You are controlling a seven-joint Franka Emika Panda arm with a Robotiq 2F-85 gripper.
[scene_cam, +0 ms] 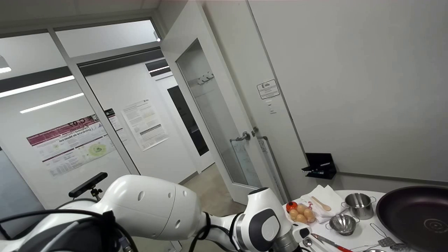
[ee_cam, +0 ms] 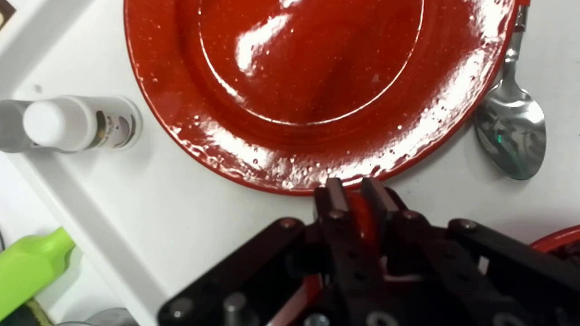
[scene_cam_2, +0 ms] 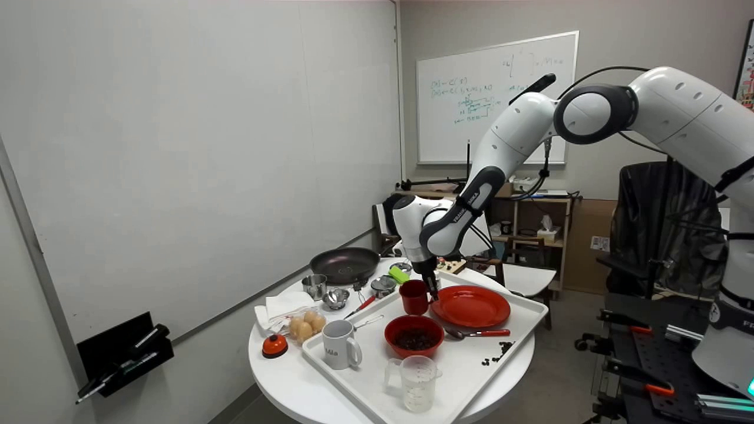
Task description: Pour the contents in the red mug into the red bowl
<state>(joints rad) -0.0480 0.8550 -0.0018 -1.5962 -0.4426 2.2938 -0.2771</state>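
Fingers (ee_cam: pixel 382 198) nearly closed, w/ handle (ee_cam: pixel 364 221) of red mug (scene_cam_2: pixel 413 298) pinched betw. them; mug approx. upright.

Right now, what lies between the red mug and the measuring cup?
In an exterior view, the red bowl stands between the red mug and the measuring cup.

White arm (scene_cam: pixel 154 204), black gripper (ee_cam: pixel 355 190)

In an exterior view you have a grey-white handled mug (scene_cam_2: pixel 336 341) left on the white rectangular tray (scene_cam_2: pixel 459 356); a clear plastic jug (scene_cam_2: pixel 419 378) near; a round red plate (scene_cam_2: pixel 471 306) far right; beyond, far left, a round black pan (scene_cam_2: pixel 344 265).
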